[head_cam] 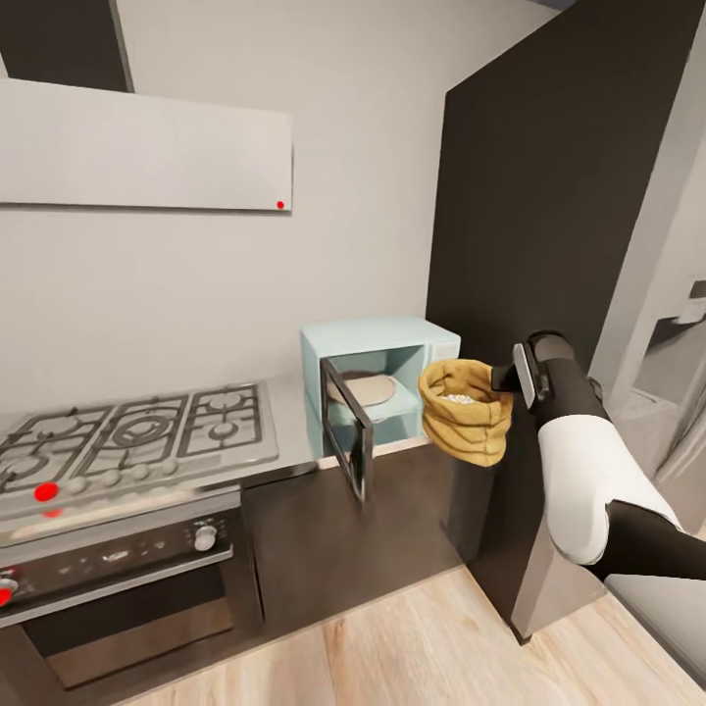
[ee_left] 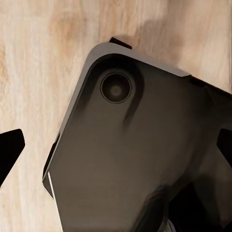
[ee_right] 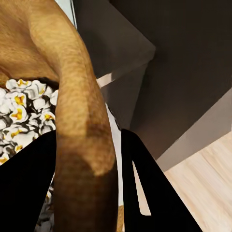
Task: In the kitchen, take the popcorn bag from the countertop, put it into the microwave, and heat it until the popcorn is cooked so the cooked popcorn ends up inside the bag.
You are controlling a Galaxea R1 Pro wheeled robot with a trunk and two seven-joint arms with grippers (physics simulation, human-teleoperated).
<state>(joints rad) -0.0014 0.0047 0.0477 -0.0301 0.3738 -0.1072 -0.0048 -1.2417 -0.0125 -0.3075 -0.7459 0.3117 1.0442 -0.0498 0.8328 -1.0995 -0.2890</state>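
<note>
Our right gripper (head_cam: 507, 378) is clamped on the rolled rim of the popcorn bag (head_cam: 465, 410), holding it in the air just right of the microwave (head_cam: 384, 378), whose door (head_cam: 349, 426) hangs open. White popcorn (ee_right: 19, 104) fills the bag. Our left gripper is empty.

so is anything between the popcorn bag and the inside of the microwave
Nothing visible blocks it. The tan crumpled paper popcorn bag, gripped at its rim by the right tool, hangs in front of the pale mint-blue microwave. Its dark glass door is swung open to the left, so the cavity is exposed.
</note>
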